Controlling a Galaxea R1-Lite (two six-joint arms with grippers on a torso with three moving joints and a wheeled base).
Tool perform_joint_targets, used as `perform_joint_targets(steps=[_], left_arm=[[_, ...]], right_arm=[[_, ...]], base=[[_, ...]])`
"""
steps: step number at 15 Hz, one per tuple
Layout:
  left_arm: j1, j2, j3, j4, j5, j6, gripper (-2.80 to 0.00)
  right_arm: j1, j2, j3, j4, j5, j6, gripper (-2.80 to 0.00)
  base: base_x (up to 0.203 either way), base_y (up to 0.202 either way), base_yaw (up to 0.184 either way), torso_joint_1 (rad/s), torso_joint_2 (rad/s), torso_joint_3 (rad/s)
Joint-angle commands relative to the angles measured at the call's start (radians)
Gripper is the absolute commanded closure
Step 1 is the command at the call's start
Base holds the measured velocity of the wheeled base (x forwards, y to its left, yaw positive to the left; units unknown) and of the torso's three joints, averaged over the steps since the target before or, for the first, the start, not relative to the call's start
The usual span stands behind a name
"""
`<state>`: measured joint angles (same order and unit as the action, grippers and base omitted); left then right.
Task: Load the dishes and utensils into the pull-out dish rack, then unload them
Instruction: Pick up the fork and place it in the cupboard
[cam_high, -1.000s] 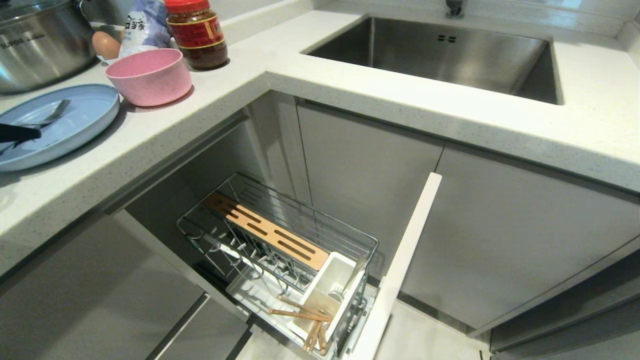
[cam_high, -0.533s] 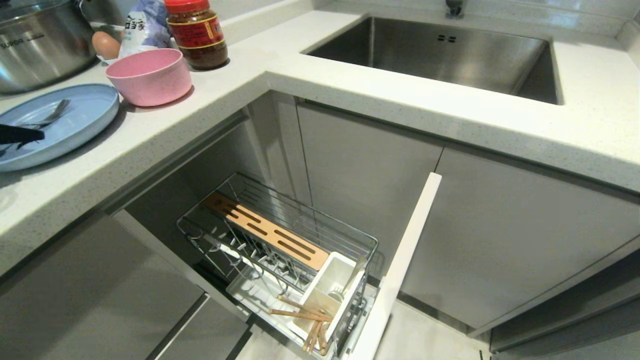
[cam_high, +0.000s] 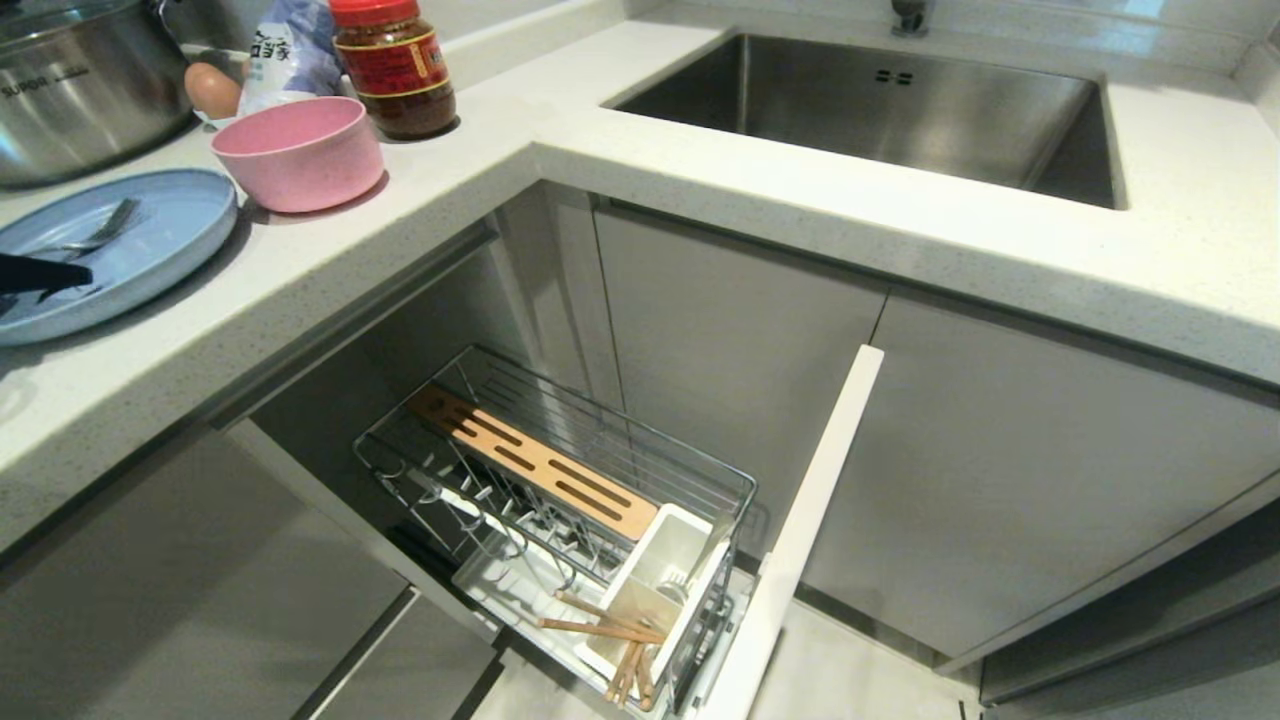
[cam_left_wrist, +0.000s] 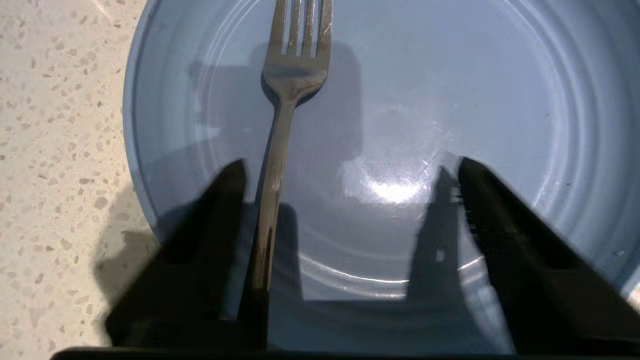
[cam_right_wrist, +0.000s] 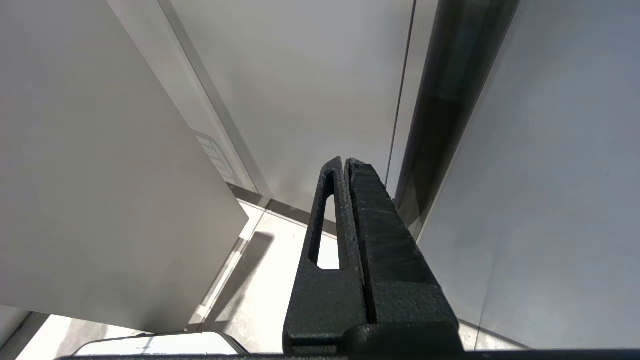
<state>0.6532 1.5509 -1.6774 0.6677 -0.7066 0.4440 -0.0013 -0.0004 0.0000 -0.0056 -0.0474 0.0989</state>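
Two fingers straddle the fork (cam_left_wrist: 280, 150) right now, and that's basically the whole story. The left gripper (cam_left_wrist: 350, 175) hangs low over the plate (cam_left_wrist: 500, 100), jaws standing wide with nothing held between them. In the left wrist view the fork's handle runs right alongside one finger, almost touching it, while the other finger sits well off across the plate, so the fork is way off-centre in the gap. Its long axis runs straight away from the wrist, roughly in line with the fingers, tines pointing outward and handle end tucked back under the claw. My read: closing would pinch across the thin handle, which is the right direction, but one finger will get there long before the other and may nudge the fork sideways on that slick plate. In the head view the plate (cam_high: 170, 225) sits at the left end of the counter (cam_high: 700, 180), the bowl (cam_high: 298, 152) just beside it, and the fork points toward the bowl. The rack (cam_high: 720, 495) is pulled out down below with the chopsticks (cam_high: 600, 630) lying across its front end by the cup (cam_high: 650, 560). The right gripper (cam_right_wrist: 345, 165) is parked low by the cabinets, pressed closed and empty, so the left arm is clearly the nearer one.
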Motion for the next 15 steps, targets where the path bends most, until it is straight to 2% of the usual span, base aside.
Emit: perform_joint_targets(steps=[1,12,14,15], left_arm=[[0.000,0.000,-0.001,0.003,-0.004,0.004,0.00],[0.000,-0.003,-0.006,0.003,-0.005,0.005,0.00],[0.000,-0.026,-0.033,0.007,-0.010,-0.048,0.00],[0.000,-0.042,-0.047,0.004,-0.011,-0.128,0.00]], right_arm=[[0.000,-0.004,0.000,0.000,0.000,0.001,0.00],[0.000,-0.004,0.000,0.000,0.000,0.001,0.00],[0.000,-0.004,0.000,0.000,0.000,0.001,0.00],[0.000,-0.004,0.000,0.000,0.000,0.001,0.00]], base=[[0.000,0.000,0.000,0.000,0.00,0.000],[0.000,0.000,0.000,0.000,0.00,0.000],[0.000,0.000,0.000,0.000,0.00,0.000],[0.000,0.000,0.000,0.000,0.00,0.000]])
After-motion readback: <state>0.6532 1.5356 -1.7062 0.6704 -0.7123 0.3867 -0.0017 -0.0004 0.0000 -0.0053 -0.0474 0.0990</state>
